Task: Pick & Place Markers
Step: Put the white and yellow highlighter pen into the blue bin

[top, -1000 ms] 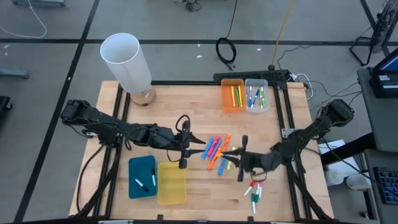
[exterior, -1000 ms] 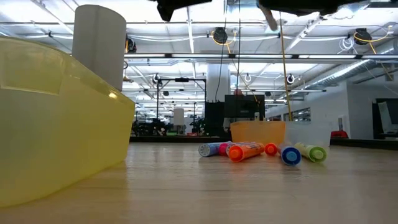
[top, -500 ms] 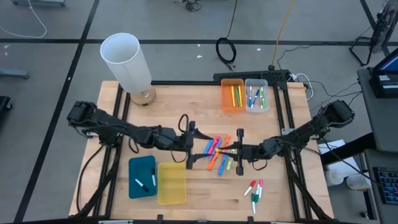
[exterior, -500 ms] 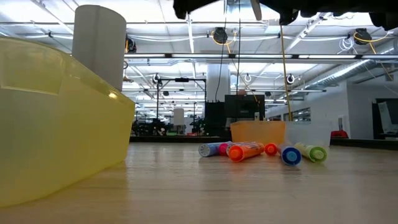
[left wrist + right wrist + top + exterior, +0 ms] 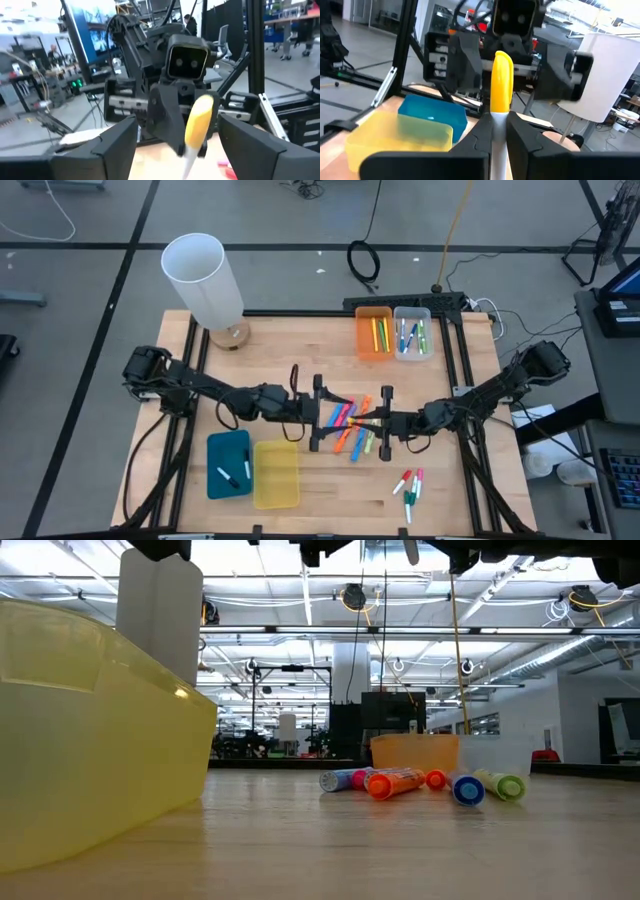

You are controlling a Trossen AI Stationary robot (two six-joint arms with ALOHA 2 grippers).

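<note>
white cylinder (image 5: pixel 203 277), yellow bin (image 5: pixel 276 475), teal bin (image 5: pixel 228 464)

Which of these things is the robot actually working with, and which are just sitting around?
Job:
- yellow marker, gripped by the right gripper
- left gripper, open, facing it
- loose markers mid-table
- thin markers lying apart

Lying about:
- white cylinder
- cable coil on the floor
- orange bin, clear bin, teal bin, yellow bin: probably containers

Left tool (image 5: pixel 318 414) spread wide, facing right tool (image 5: pixel 384 424), clamped.
</note>
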